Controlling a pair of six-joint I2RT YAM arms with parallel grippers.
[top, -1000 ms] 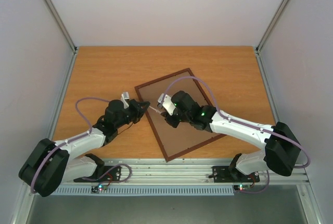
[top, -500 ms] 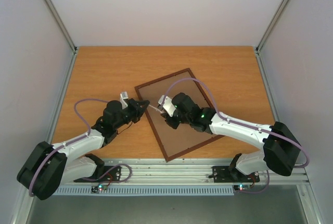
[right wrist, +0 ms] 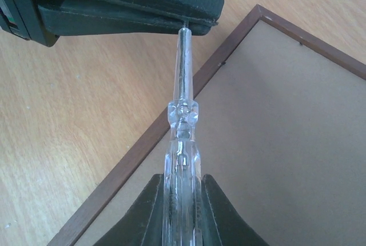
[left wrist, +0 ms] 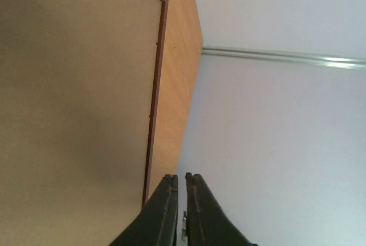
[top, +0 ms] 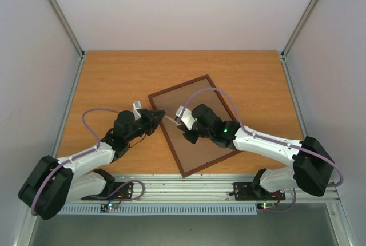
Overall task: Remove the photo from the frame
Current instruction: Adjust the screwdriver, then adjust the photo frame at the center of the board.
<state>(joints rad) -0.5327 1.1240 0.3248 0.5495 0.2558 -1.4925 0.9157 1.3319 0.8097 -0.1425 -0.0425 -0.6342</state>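
Observation:
The frame (top: 194, 154) lies face down on the table, its plain brown back (right wrist: 286, 114) up inside the dark reddish-brown rim (left wrist: 154, 103). The photo is hidden under that back. Over the frame's left edge a clear plastic screwdriver (right wrist: 182, 137) spans between both grippers. My right gripper (right wrist: 182, 180) is shut on its clear handle. My left gripper (right wrist: 194, 23) is shut on the tip of the thin shaft, and in its own view its fingers (left wrist: 181, 175) stand almost together. From above the left gripper (top: 162, 114) and the right gripper (top: 180, 122) face each other.
The wooden table (top: 114, 80) is walled by pale panels on the left, the back and the right. A metal rail (top: 189, 191) with both arm bases runs along the near edge. A purple cable (top: 214, 90) loops over the frame.
My right gripper's fingers have closed in on the screwdriver's clear handle. The right arm has shifted slightly. The left gripper and the frame have stayed put.

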